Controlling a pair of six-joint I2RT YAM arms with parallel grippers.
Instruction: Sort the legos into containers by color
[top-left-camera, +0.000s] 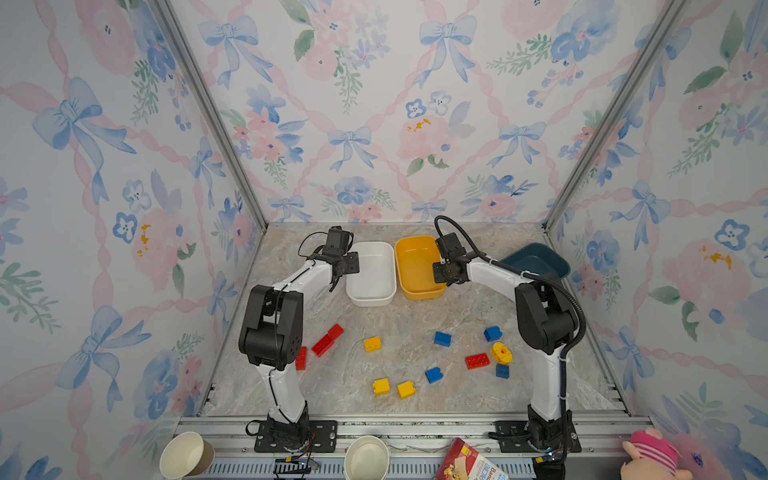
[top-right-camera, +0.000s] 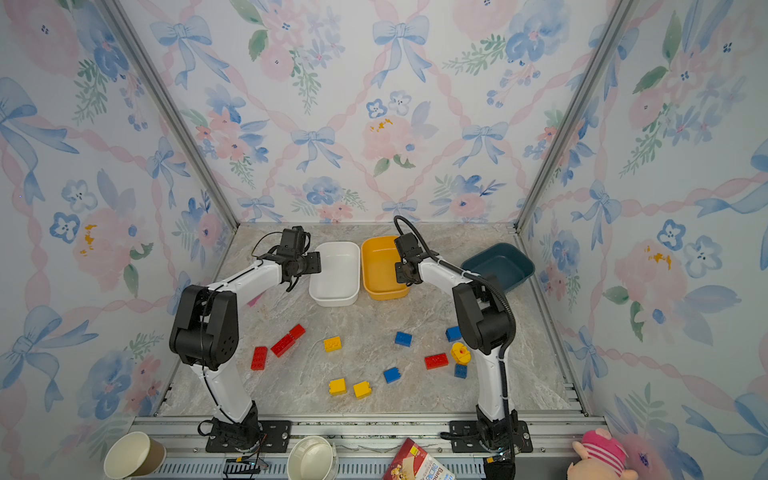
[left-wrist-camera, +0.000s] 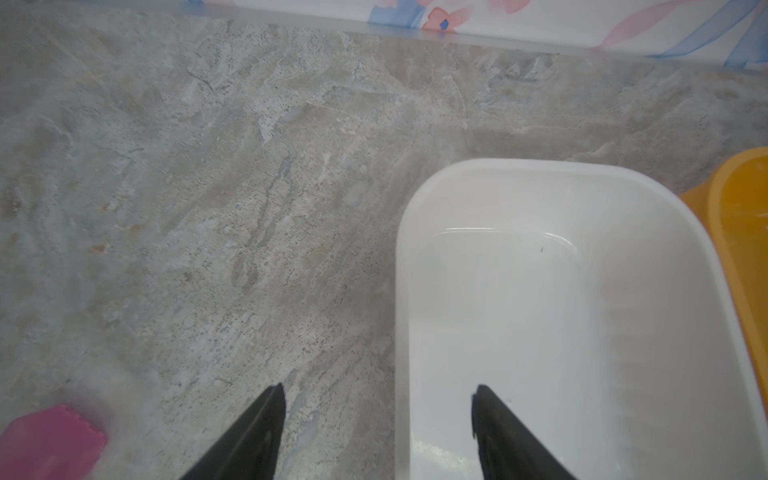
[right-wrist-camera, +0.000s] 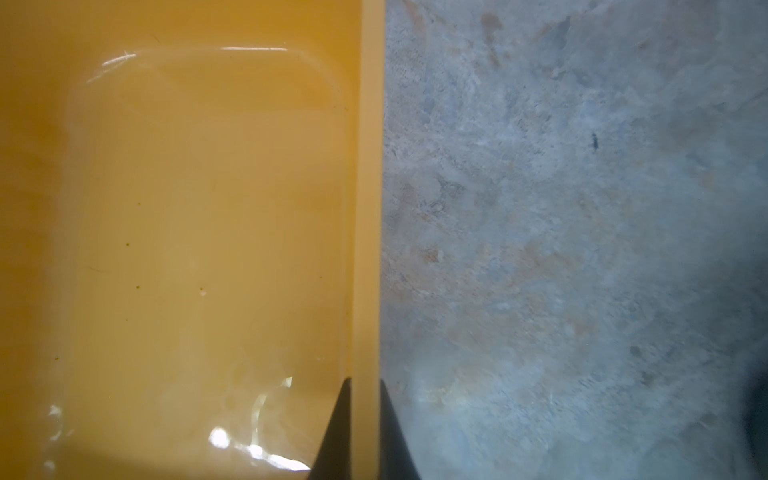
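Note:
Three containers stand at the back of the table: a white tub (top-left-camera: 371, 298), a yellow-orange tub (top-left-camera: 415, 242) and a dark teal tub (top-left-camera: 536, 258). All three show bare bottoms. My left gripper (left-wrist-camera: 378, 392) is open above the white tub's (left-wrist-camera: 540, 174) left rim. My right gripper (right-wrist-camera: 365, 384) is shut on the right rim of the yellow-orange tub (right-wrist-camera: 370, 166). The legos lie loose nearer the front: red ones (top-left-camera: 327, 340), yellow ones (top-left-camera: 372, 344) and blue ones (top-left-camera: 442, 338), plus a rounded yellow piece (top-left-camera: 501, 352).
A pink block (left-wrist-camera: 50, 444) lies on the marble left of the white tub. Two paper cups (top-left-camera: 185, 455) (top-left-camera: 368, 457), a snack box (top-left-camera: 469, 463) and a pink plush toy (top-left-camera: 652, 453) sit beyond the front rail. Flowered walls close in three sides.

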